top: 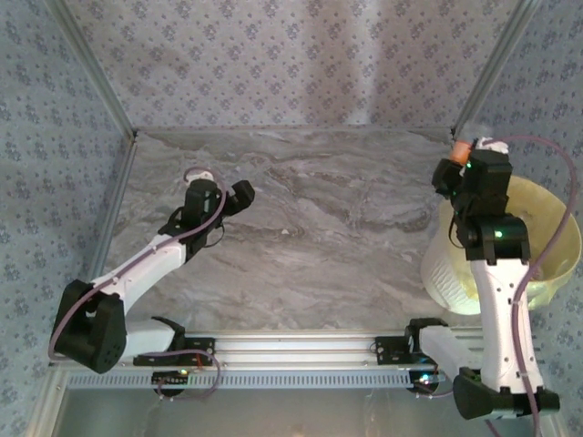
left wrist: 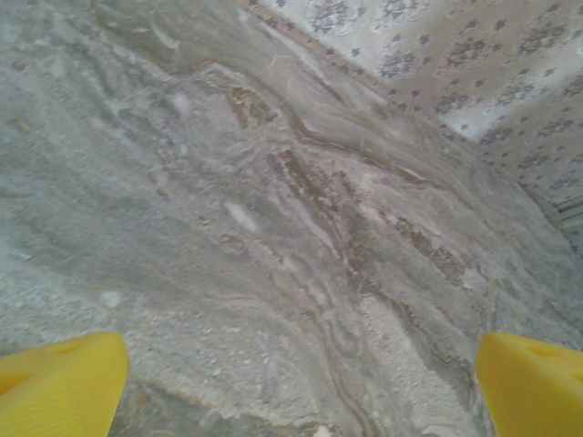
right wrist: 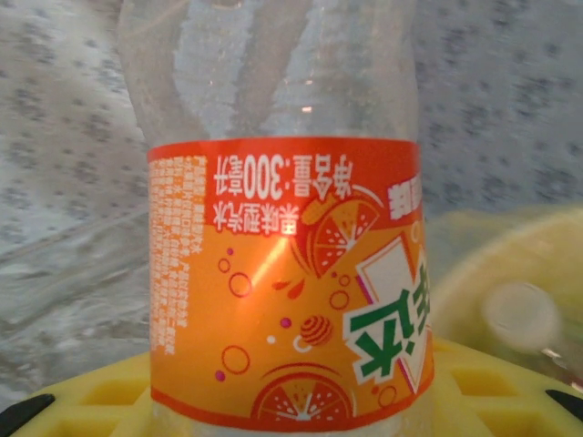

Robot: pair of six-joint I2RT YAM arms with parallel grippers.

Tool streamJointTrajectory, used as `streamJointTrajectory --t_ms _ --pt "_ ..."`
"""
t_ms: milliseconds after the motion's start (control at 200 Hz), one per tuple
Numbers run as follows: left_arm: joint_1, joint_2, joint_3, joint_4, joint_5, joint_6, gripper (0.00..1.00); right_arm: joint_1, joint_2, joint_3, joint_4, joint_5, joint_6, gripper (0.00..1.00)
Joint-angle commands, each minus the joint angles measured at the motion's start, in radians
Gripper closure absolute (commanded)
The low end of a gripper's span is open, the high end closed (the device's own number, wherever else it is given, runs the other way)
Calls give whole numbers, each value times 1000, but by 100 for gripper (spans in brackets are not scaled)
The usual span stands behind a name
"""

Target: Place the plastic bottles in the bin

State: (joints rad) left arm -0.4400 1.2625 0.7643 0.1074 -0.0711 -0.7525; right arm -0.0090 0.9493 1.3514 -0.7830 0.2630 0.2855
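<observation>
Right gripper (top: 466, 157) pinches an orange-labelled bottle (right wrist: 287, 273) between its yellow fingers (right wrist: 100, 396). I see it held over the far left rim of the bin (top: 446, 273), clear end pointing away from me. Left gripper (top: 239, 196) hangs with jaws spread wide above the marble table (left wrist: 273, 228), well apart from the bin, off to its left.

Location type: a robot test enclosure, probably inside a laboratory. Indicators: a marble-patterned table (top: 319, 228) bounded on three sides by floral-patterned wall panels (top: 273, 64); metal corner posts (top: 91, 66); an aluminium rail (top: 301, 350) at the near edge, carrying the left arm (top: 150, 259) and right arm (top: 499, 305) side by side.
</observation>
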Motion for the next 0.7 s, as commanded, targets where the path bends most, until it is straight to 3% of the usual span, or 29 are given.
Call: streamJointTrajectory --t_ms 0,210,400,694 --pt "-18 16 57 -5 15 12 2 -82 -26 32 -148 12 -44 57" --pt "-32 59 110 -23 36 6 2 -271 -28 73 -266 48 -99 56" --pt "-37 63 133 -42 47 10 2 -356 -15 82 -345 115 -146 55" --pt "-38 66 161 -75 60 13 2 -505 1 46 -341 74 -206 54"
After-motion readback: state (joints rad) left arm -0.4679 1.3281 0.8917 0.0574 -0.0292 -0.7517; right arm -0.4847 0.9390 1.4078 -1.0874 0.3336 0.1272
